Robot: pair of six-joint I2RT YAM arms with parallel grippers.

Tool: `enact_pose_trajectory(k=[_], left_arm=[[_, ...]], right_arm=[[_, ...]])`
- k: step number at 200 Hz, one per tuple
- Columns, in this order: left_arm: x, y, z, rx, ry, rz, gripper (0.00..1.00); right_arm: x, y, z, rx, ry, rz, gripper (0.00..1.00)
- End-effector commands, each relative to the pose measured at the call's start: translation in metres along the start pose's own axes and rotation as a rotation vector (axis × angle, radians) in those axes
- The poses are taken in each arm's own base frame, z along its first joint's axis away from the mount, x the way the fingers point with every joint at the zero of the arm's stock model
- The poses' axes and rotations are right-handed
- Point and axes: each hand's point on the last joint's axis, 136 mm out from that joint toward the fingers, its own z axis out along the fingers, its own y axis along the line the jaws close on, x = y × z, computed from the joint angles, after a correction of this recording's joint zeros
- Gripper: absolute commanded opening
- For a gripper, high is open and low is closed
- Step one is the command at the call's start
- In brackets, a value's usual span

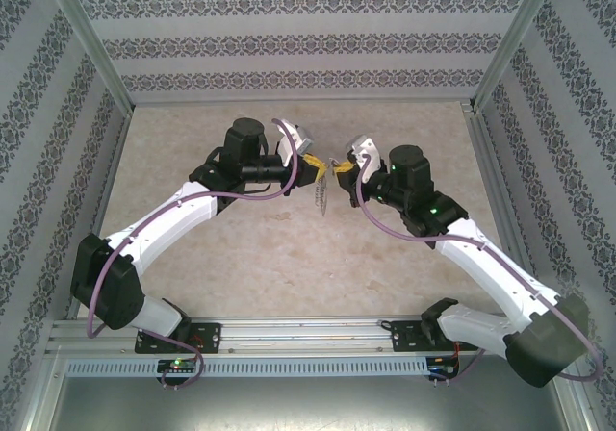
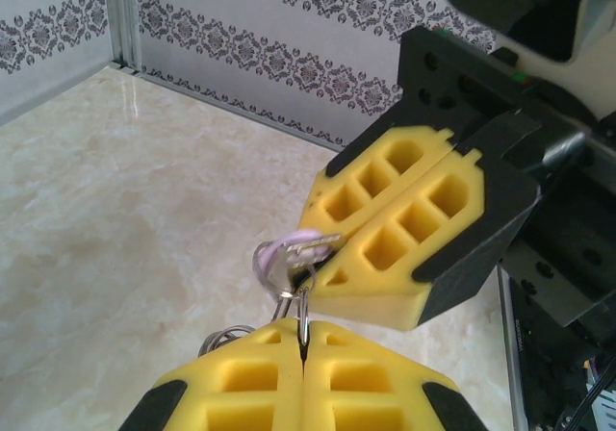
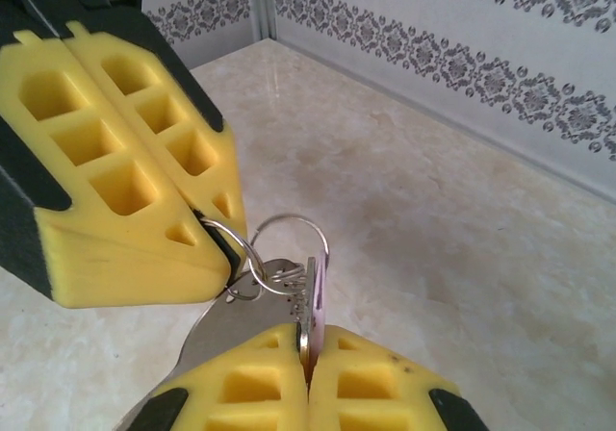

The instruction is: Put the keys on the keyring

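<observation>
Marbled beige table (image 1: 241, 287) | left gripper (image 2: 303, 333) clamped on thin grey metal keyring (image 2: 304, 314), bracing it mid-air | right gripper (image 3: 308, 342) clamped on tiny lilac-headed silver key (image 3: 319, 291), likely for threading

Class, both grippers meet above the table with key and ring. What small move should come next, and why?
Probably the right gripper, shut on the key, should twist it slightly along the wire of the keyring while the left gripper, shut on the keyring, holds steady. The key's lilac head lies against the loop, yet full threading cannot be confirmed.
</observation>
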Motion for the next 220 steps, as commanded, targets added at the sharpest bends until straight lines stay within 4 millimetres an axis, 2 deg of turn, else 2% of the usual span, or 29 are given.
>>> enact_pose_trajectory(k=[1,62,144,220], left_arm=[[-0.012,-0.013,0.001,0.047,-0.026,0.032,0.00],[-0.013,-0.015,0.001,0.053,-0.026,0.031,0.00],[-0.013,-0.015,0.002,0.048,-0.024,0.033,0.00],[-0.015,-0.015,0.001,0.050,-0.026,0.037,0.00]], right_arm=[[-0.023,0.004,0.001,0.001,-0.056,-0.016,0.00],[-0.019,0.000,0.002,0.025,-0.045,-0.023,0.00],[-0.020,-0.022,-0.018,0.087,-0.076,0.014,0.00],[-0.019,-0.022,-0.017,0.069,-0.075,0.025,0.00]])
